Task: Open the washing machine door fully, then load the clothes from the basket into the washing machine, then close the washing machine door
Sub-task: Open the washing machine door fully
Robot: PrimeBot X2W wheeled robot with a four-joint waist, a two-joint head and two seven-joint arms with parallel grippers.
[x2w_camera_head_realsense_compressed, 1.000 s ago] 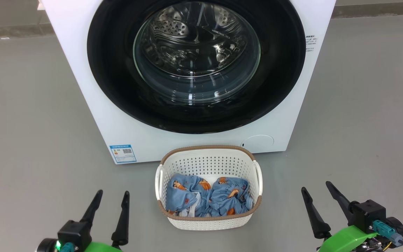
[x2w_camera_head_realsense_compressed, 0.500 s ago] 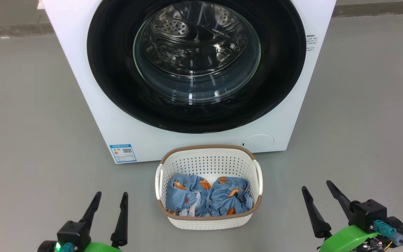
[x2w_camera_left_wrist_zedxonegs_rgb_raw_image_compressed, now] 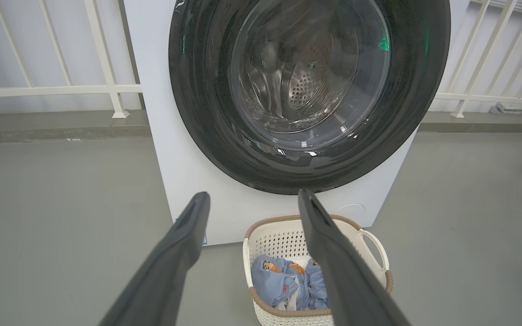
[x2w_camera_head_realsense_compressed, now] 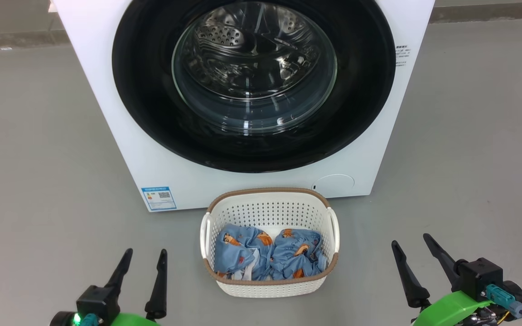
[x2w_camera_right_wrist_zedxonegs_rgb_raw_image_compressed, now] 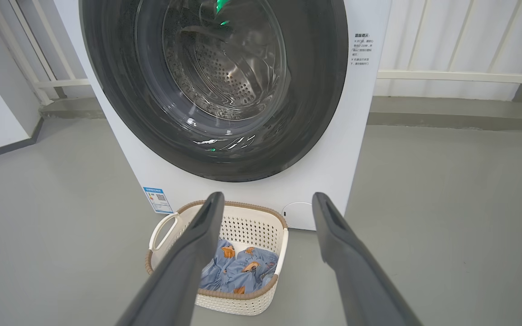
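The washing machine door (x2w_camera_head_realsense_compressed: 254,77) stands shut, its glossy black rim flush against the front of the white washing machine (x2w_camera_head_realsense_compressed: 170,181), the steel drum showing through the clear glass bowl. The clothes (x2w_camera_head_realsense_compressed: 268,256), a crumpled blue bundle with orange figures, lie in the bottom of the basket (x2w_camera_head_realsense_compressed: 270,210), which sits on the grey floor (x2w_camera_head_realsense_compressed: 39,158) just in front of the machine, below the door and between the blue label (x2w_camera_head_realsense_compressed: 159,198) to the left and the round flap (x2w_camera_head_realsense_compressed: 333,184) to the right. Nearest the camera, the left gripper (x2w_camera_head_realsense_compressed: 147,251) and the right gripper (x2w_camera_head_realsense_compressed: 409,240) hang low on either side of the basket, well apart from it and from the door, both with fingers spread wide and holding nothing. Opening the door is the step in hand, and none of the task is done yet. No handle or catch can be made out on the black rim, so the side to pull from cannot be told; a good move likely means raising one arm to the rim's edge, hooking a fingertip behind it, and drawing it outward along the hinge's arc rather than straight back. The smooth rim looks slippery, so a shallow hold may slide off, and the other arm is best kept out of the door's swing.
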